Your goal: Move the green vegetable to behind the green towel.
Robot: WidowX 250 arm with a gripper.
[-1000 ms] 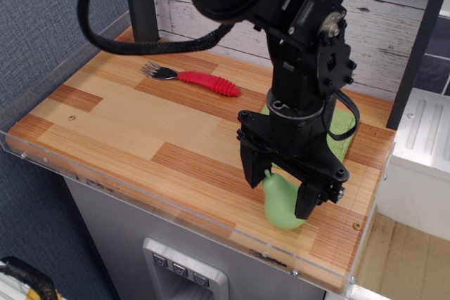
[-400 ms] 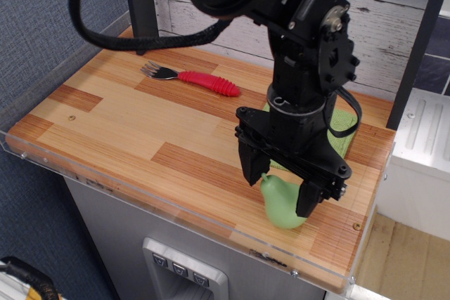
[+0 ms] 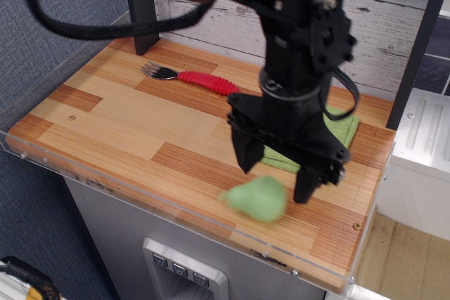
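Observation:
The pale green pear-shaped vegetable (image 3: pixel 257 199) lies on its side near the table's front edge, blurred, with its narrow tip pointing left. My gripper (image 3: pixel 274 177) hangs just above and behind it, jaws spread wide and empty, not touching it. The green towel (image 3: pixel 330 138) lies flat behind the gripper at the right rear, mostly hidden by the arm.
A fork with a red ribbed handle (image 3: pixel 193 79) lies at the rear left of the wooden table (image 3: pixel 126 124). A clear plastic lip runs along the front edge (image 3: pixel 176 226). A dark post (image 3: pixel 140 5) stands at the back left, white planks behind.
The vegetable has toppled from upright between the fingers onto its side, shifting left. The gripper has risen slightly and no longer straddles it.

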